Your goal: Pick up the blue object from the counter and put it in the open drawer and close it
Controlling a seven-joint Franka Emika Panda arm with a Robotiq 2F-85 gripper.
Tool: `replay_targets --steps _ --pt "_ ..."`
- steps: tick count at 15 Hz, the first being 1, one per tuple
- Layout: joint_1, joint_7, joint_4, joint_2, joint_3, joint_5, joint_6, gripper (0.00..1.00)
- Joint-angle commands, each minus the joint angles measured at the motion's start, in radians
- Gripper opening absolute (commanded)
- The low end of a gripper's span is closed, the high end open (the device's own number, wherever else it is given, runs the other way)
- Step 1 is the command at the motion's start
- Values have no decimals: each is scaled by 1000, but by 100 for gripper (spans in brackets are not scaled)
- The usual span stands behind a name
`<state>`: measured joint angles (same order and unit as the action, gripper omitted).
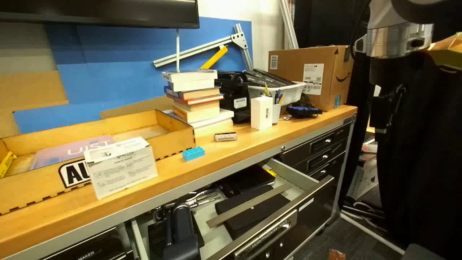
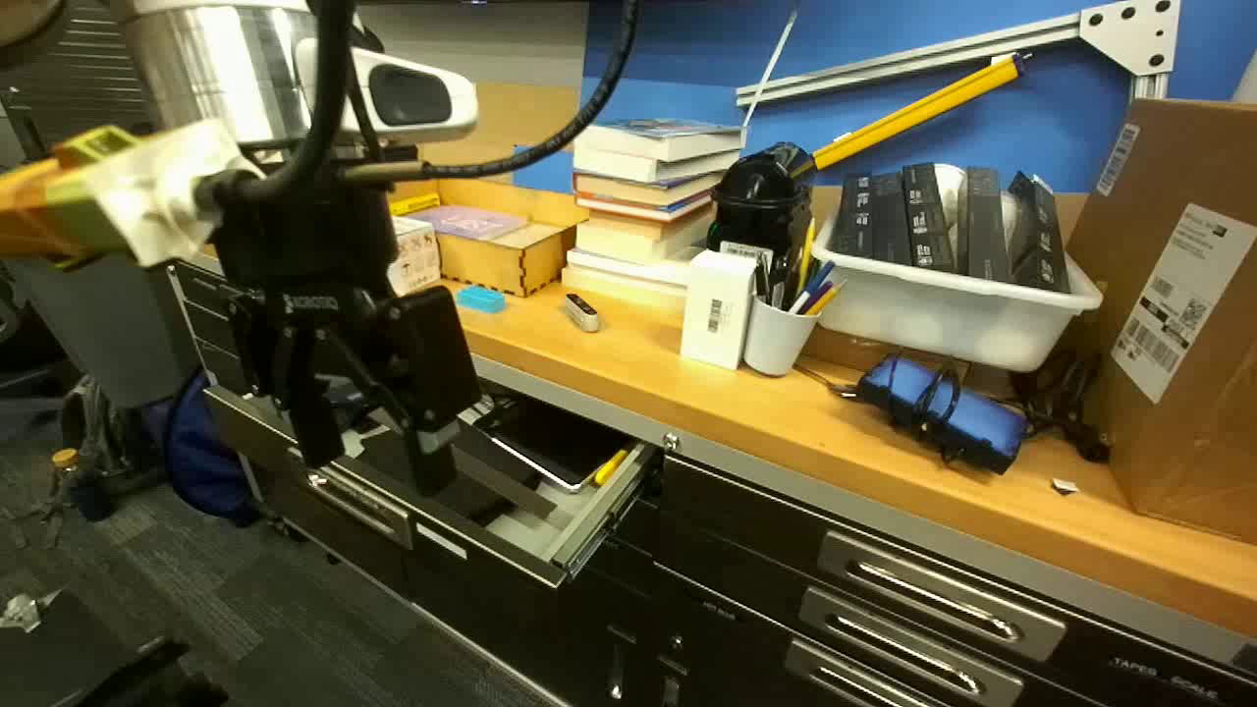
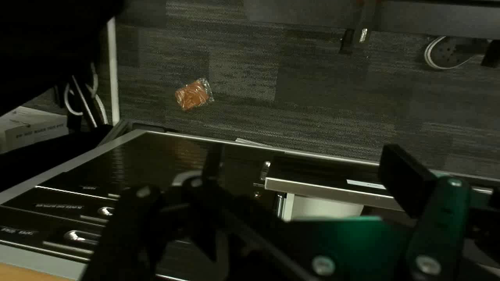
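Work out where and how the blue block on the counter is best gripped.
Probably by its two long sides, coming from above: the blue block lies flat on the counter, studded top uncovered, longer than wide, so the open end effector would close across the shorter span. The wooden tray close by may crowd a sideways approach.
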<state>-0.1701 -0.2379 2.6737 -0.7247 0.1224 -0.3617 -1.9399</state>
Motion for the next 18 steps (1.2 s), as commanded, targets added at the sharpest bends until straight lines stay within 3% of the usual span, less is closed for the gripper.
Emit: replay_targets --steps 1,11,13,18 --pt "14 7 -3 -1 11 -7 5 100" --pt "20 -7 -7 13 12 -11 2 100" --pt "57 12 -12 52 14 47 -46 100" --pt "212 113 -50 229 -48 333 -280 100"
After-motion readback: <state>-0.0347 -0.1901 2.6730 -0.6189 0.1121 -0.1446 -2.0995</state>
